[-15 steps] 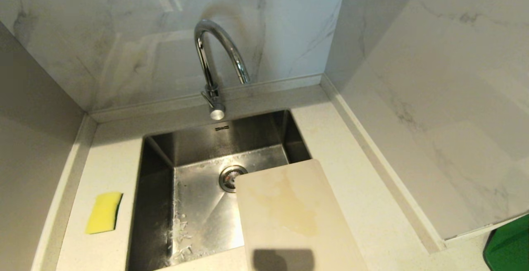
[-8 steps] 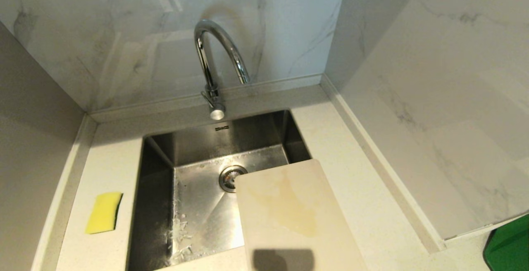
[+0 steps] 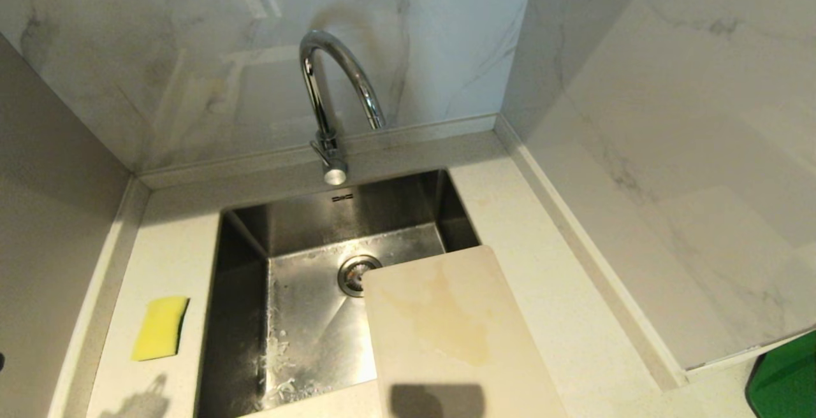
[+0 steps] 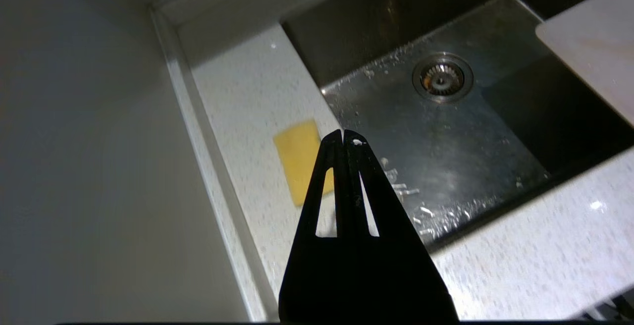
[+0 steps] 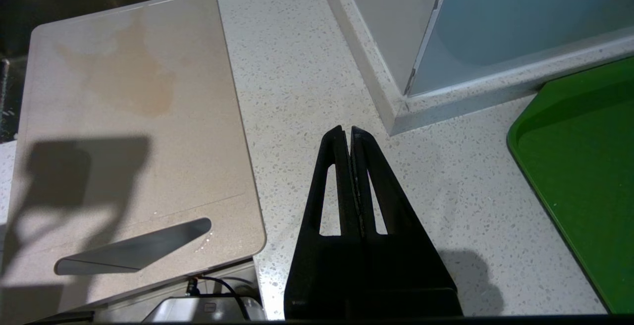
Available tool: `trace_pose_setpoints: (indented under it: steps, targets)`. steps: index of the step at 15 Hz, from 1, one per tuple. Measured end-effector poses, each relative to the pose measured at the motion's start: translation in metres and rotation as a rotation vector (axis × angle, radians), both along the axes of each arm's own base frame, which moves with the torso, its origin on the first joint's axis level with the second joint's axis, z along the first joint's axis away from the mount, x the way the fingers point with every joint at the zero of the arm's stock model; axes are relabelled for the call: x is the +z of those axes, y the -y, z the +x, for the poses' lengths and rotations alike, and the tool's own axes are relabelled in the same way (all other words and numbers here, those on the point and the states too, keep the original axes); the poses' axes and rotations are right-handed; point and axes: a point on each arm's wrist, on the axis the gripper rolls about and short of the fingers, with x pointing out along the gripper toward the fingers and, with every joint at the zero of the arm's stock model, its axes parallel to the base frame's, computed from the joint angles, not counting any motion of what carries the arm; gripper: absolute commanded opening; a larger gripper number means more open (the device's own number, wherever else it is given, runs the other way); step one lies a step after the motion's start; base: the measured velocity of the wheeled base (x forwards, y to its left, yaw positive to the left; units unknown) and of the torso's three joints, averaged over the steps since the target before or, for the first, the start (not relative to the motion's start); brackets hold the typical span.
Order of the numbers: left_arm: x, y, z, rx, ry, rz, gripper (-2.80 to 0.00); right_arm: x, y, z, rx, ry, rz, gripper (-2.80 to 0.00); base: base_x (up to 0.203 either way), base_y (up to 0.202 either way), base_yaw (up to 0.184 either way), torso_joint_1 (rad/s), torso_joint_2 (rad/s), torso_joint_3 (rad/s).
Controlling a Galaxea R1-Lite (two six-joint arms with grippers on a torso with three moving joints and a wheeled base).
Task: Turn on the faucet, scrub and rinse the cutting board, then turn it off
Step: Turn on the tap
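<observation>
showing new shadow near sponge [image 3: 160, 327]; left claw [image 4: 343, 136] shut, empty; right claw [image 5: 345, 134] shut; cutting board [image 3: 446, 329] unmoved.

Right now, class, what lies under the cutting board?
The cutting board bridges the sink corner and the countertop. The drain shows just beside its edge; the basin floor beneath is hidden.

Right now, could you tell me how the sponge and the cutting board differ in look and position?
The sponge is small and bright yellow; the cutting board is large, cream-white and carries a yellowish stain. The sponge lies wholly on the counter left of the sink; the cutting board sits on the right and juts over the sink. Both lie flat, and neither is touched by a gripper.
</observation>
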Motion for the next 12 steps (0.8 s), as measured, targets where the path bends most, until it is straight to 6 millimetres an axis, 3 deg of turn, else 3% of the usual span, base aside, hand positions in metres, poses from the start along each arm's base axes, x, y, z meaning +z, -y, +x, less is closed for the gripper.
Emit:
trace_pose_setpoints:
  steps: [6,12]
  targets:
    - [0.065,0.000,0.065,-0.014,0.079,-0.009,-2.80,0.000,0.000,0.000,0.000,0.000,0.000,-2.80,0.000,0.000,0.000,0.000,0.00,0.000]
    - [0.090,0.031,0.125,-0.117,0.025,-0.082,-2.80,0.000,0.000,0.000,0.000,0.000,0.000,-2.80,0.000,0.000,0.000,0.000,0.00,0.000]
